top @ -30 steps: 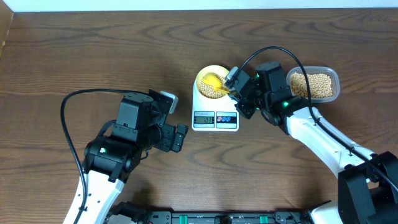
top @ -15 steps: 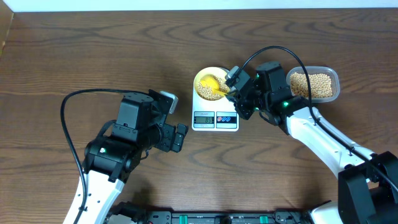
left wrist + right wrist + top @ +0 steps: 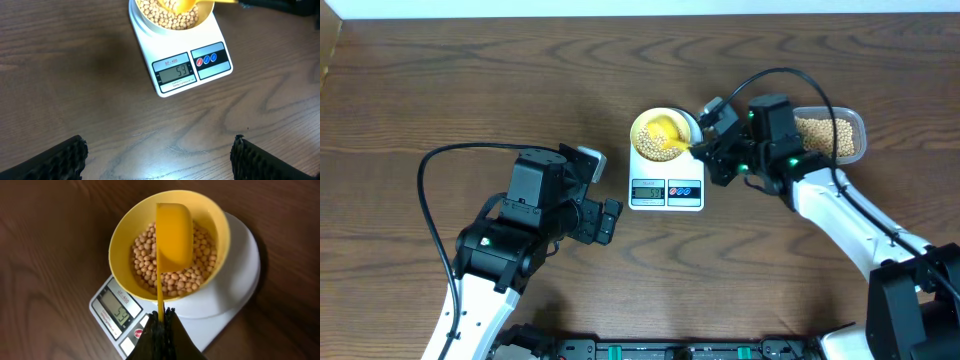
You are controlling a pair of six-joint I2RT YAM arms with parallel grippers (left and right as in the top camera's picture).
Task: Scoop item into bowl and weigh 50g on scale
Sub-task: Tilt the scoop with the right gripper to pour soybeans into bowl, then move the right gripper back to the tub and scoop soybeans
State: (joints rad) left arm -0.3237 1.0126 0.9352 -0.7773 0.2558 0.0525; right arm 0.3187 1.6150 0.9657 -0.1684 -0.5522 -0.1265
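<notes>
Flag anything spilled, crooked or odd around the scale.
Beans sit inside the bowl, none seen on the table. One oddity: the scale display seems to read 53, over the 50 target.

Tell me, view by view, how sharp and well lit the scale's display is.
Overhead: evenly lit, the scale sharp, its display small but readable. Left wrist: display crisp, digits legible, no glare. Right wrist: display readable though tilted, scoop sharp, the table around falls dark.
</notes>
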